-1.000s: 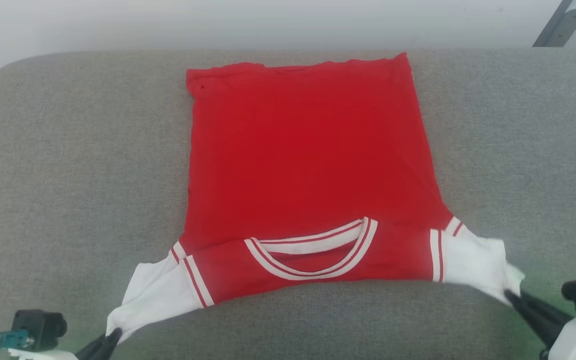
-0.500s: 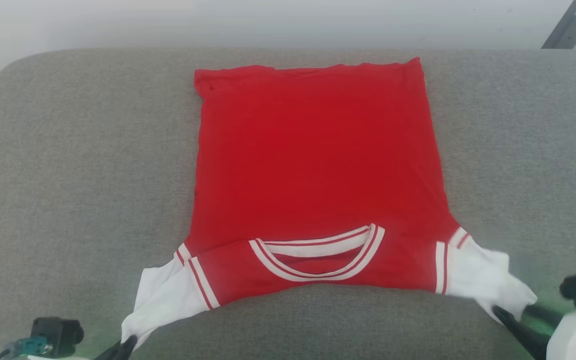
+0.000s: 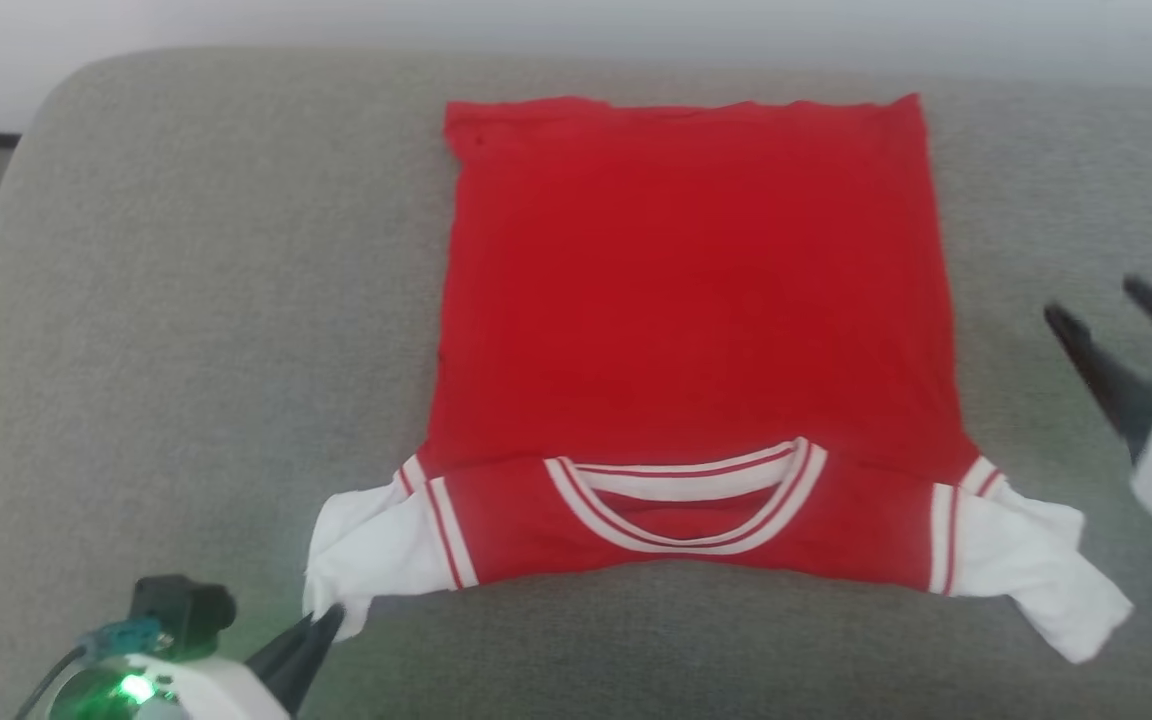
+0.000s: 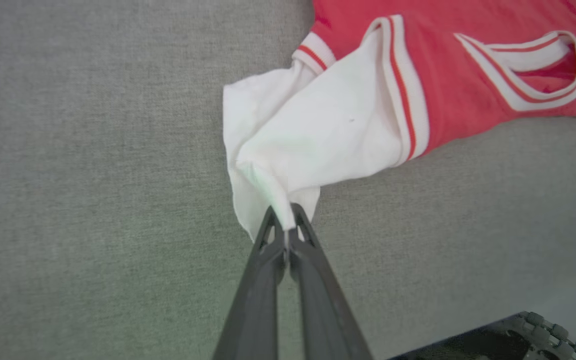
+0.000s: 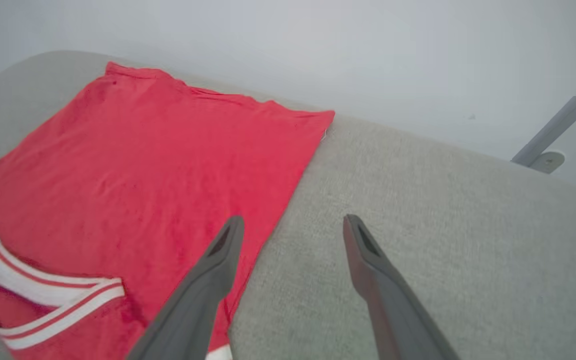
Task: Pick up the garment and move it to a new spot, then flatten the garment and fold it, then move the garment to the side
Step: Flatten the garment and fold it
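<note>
Having dropped the garment (image 3: pixel 696 300), the right gripper (image 3: pixel 1091 297) hovers wide open beside its right edge. The left gripper (image 3: pixel 331 615) stays pinched on its left sleeve (image 4: pixel 318 130).

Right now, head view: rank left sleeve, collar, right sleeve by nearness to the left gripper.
1. Left sleeve, pinched in the left gripper, near left.
2. Collar, middle of the near edge.
3. Right sleeve, far right end.
</note>
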Robot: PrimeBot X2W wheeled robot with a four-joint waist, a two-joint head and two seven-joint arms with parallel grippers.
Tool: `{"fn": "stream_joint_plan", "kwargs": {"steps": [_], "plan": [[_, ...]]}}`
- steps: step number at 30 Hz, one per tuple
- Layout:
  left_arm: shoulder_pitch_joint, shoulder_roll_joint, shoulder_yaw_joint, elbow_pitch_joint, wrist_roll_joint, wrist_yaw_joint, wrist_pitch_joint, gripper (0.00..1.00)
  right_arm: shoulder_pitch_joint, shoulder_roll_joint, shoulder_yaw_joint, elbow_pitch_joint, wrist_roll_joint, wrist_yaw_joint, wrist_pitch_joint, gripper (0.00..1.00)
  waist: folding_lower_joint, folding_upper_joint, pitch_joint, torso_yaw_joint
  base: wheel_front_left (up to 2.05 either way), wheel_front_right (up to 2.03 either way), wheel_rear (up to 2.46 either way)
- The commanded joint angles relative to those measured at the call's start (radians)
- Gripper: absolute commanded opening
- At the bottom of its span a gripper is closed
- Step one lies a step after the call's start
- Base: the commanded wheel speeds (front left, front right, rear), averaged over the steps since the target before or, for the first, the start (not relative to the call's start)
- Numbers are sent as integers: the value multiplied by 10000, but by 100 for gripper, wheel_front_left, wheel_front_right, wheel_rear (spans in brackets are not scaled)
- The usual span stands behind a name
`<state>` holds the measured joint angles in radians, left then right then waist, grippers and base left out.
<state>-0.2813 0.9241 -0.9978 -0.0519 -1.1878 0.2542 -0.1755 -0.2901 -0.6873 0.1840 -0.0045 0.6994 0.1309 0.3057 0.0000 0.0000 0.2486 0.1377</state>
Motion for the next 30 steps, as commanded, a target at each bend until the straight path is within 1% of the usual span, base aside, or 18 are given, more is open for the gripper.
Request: {"fn": "stream_joint_plan", "kwargs": {"steps": [1, 5, 9, 15, 20, 25, 30], "plan": [[-252, -166, -40, 51, 118, -94, 48, 0, -599, 316, -39, 329, -462, -3, 148, 100, 0, 0, 252, 272, 0, 0, 0], [-725, -579, -140, 206, 431, -310, 139, 0, -2350, 1140, -97, 1784, -1161, -6, 380, 100, 0, 0, 629, 704, 0, 0, 0], [-1227, -1007, -240, 436, 665, -608, 226, 0, -4060, 1492, 16, 3718, -1665, -7, 639, 100, 0, 0, 1051, 1235, 0, 0, 0], [-1863, -1658, -390, 897, 931, -1104, 326, 0, -6313, 1611, -58, 6815, -2241, -7, 1159, 100, 0, 0, 1647, 2036, 0, 0, 0], [-2237, -2123, -491, 1337, 1056, -1484, 340, 0, -7642, 1714, -179, 8847, -2548, -6, 1711, 100, 0, 0, 2077, 2614, 0, 0, 0], [-2499, -2542, -593, 1788, 1116, -1874, 276, 0, -8490, 1635, -511, 10755, -3137, -9, 2571, 100, 0, 0, 2386, 3013, 0, 0, 0], [-2646, -2820, -631, 2217, 1098, -2127, 215, 0, -8810, 1863, -781, 12519, -3759, -12, 3900, 100, 0, 0, 2500, 3164, 0, 0, 0]]}}
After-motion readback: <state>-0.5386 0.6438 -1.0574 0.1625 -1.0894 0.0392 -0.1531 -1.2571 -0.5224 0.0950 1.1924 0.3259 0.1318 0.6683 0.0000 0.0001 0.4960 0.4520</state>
